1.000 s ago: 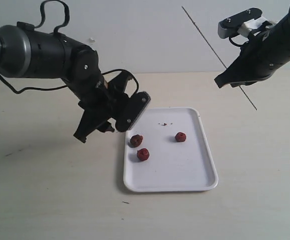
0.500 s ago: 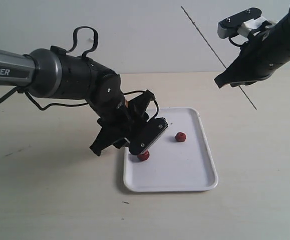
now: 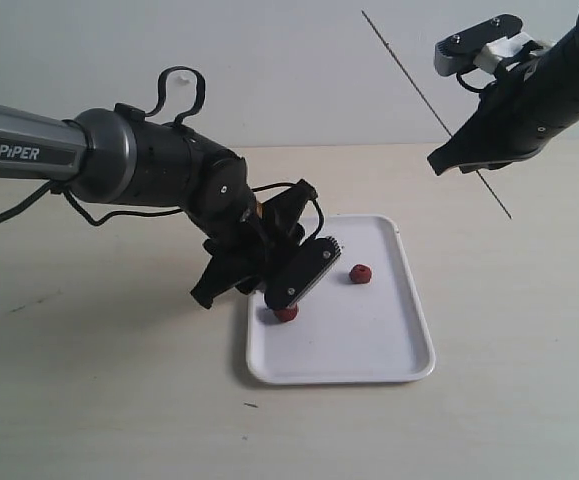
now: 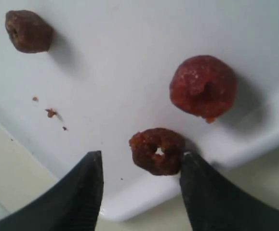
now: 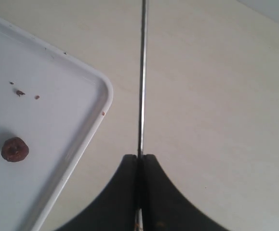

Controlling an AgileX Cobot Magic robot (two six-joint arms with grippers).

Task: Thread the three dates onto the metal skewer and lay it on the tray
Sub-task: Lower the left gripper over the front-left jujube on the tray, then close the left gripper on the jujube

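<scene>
Beige table point(image 3: 89, 400), white wall behind; we are seeing the tray point(image 3: 369, 350) lying mid-table with all three fruits on it, none threaded. Left claw point(image 4: 140, 166) is hanging released by the tray's left rim, jaws straddling a holed date point(image 4: 157, 150). One jaw is looking to be touching it, the other standing apart. A rounder date point(image 4: 203, 86) is sitting just beside, a third date point(image 4: 28, 31) well apart. Right claw point(image 5: 140, 161) is clenching the skewer point(image 5: 142, 72), holding it tilted in the air beyond the tray's right side.

Risks we are judging:
- Closing off-centre may be rolling the holed date against the rim or nudging its neighbour.
- Squeezing hard may be crushing it or turning the hole away from the rod.
- The thin skewer may be swivelling in the pinch once pushed.
</scene>
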